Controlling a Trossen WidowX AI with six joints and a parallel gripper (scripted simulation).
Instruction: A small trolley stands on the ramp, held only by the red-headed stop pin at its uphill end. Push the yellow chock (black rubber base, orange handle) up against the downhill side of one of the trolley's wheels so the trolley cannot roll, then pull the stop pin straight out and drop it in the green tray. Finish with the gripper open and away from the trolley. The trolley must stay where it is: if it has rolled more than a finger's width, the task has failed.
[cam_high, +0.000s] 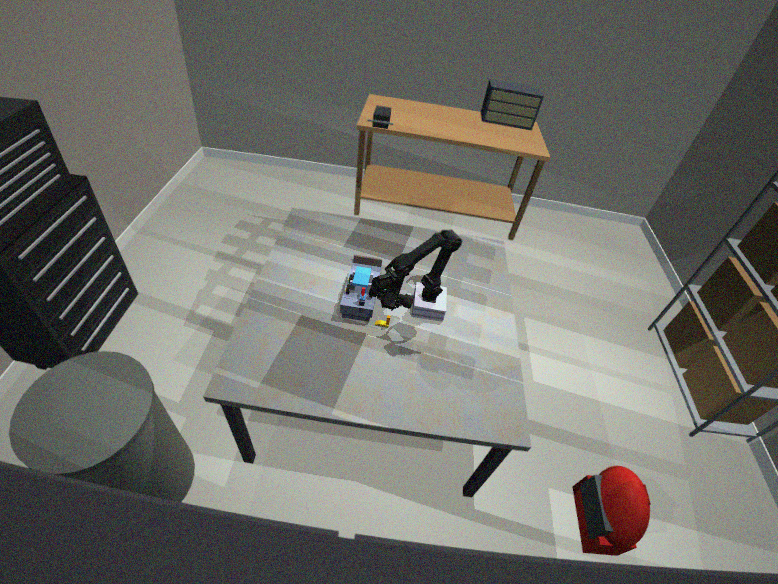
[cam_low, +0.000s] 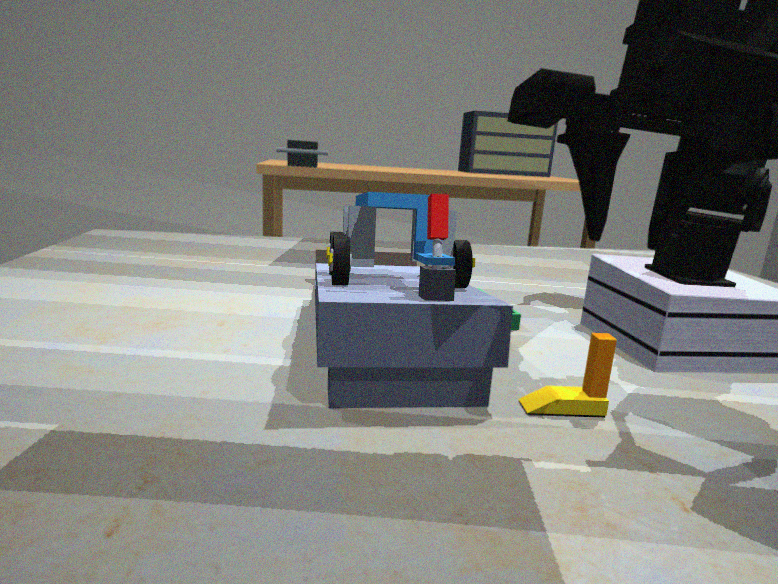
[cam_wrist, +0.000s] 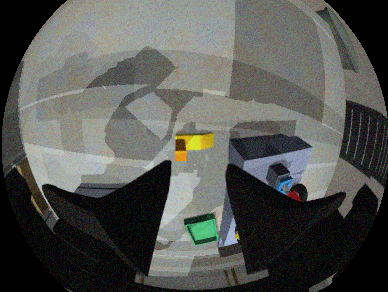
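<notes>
The blue trolley (cam_high: 361, 275) (cam_low: 392, 200) (cam_wrist: 284, 184) stands on the grey ramp (cam_high: 356, 309) (cam_low: 411, 333). The red-headed stop pin (cam_high: 362, 292) (cam_low: 438, 215) (cam_wrist: 294, 196) is upright in its dark block at the trolley's near end. The yellow chock (cam_high: 381, 323) (cam_low: 565, 401) (cam_wrist: 201, 142) lies on the table beside the ramp, its orange handle (cam_low: 599, 364) (cam_wrist: 180, 156) upright. My gripper (cam_wrist: 199, 167) is open and empty, above table height, with the chock ahead between its fingertips in the wrist view. The green tray (cam_low: 515, 320) (cam_wrist: 201, 231) is beside the ramp, hidden in the top view.
The arm's pale base block (cam_high: 430, 306) (cam_low: 722, 330) stands right of the chock and ramp in the exterior view. The table (cam_high: 408, 389) carries everything. A wooden bench (cam_high: 439, 119) (cam_low: 377, 170) stands behind, away from the table.
</notes>
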